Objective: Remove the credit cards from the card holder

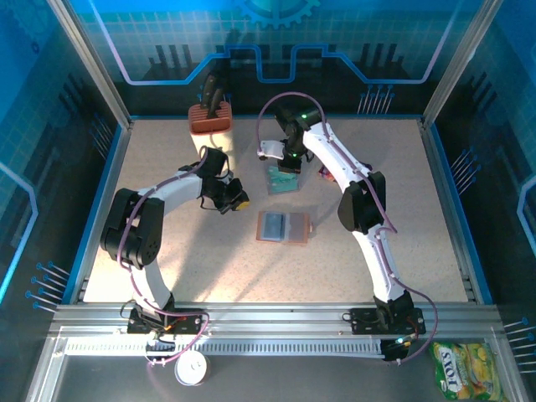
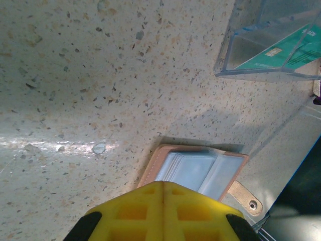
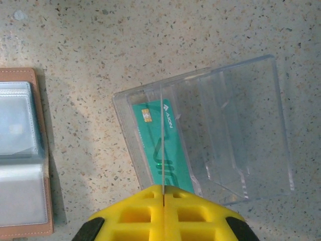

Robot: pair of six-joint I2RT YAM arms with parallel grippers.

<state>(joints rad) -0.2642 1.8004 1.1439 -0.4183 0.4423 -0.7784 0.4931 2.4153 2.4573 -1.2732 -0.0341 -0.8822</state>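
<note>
The card holder (image 1: 283,226) lies open on the table's middle, tan rim and blue-grey clear sleeves up; it also appears in the left wrist view (image 2: 200,168) and the right wrist view (image 3: 20,160). Behind it stands a clear plastic tray (image 1: 283,180) with a teal credit card (image 3: 155,135) lying flat inside. My right gripper (image 3: 163,188) hovers over that tray, shut on another thin card (image 3: 162,140) seen edge-on, standing upright above the teal one. My left gripper (image 2: 163,183) is shut with nothing in it, just left of the card holder and above the table (image 1: 234,199).
A brown basket (image 1: 209,120) with dark items stands at the back edge. A small purple thing (image 1: 322,173) peeks out beside the right arm. A green-yellow snack packet (image 1: 465,373) and a white roll (image 1: 191,368) lie off the table near the arm bases.
</note>
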